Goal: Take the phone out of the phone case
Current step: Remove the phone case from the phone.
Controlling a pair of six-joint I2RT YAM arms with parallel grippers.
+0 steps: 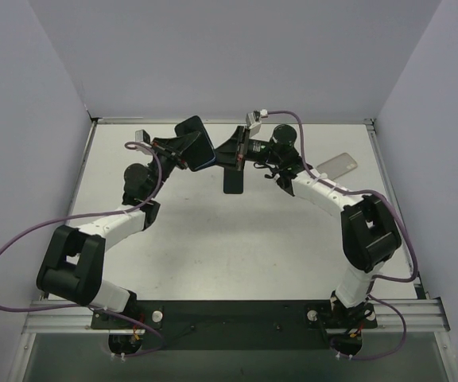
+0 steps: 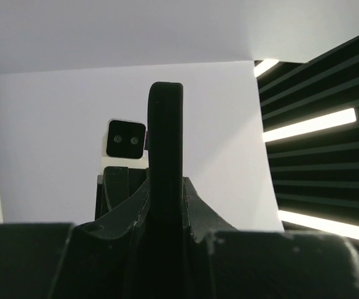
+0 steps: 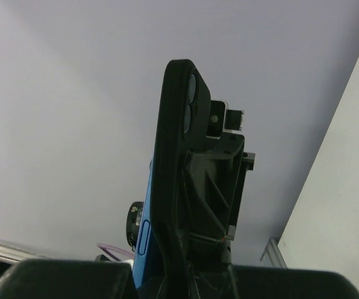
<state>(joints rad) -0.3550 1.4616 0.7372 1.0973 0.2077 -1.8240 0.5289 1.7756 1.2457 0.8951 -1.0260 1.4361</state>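
I am watching both arms meeting above the bench at about 12 o'clock, holding the black phone case off the surface. The left pincer is clamping the case's thin edge. The right pincer is gripping it from the opposite side. The blue phone is sitting partly out of the case, its lenses showing through the cutout. A pale flat slab is lying at 2 o'clock.

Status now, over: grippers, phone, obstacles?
Left gripper, right gripper shut on phone case, raised above table. Blue phone not yet out. Nothing in the way.
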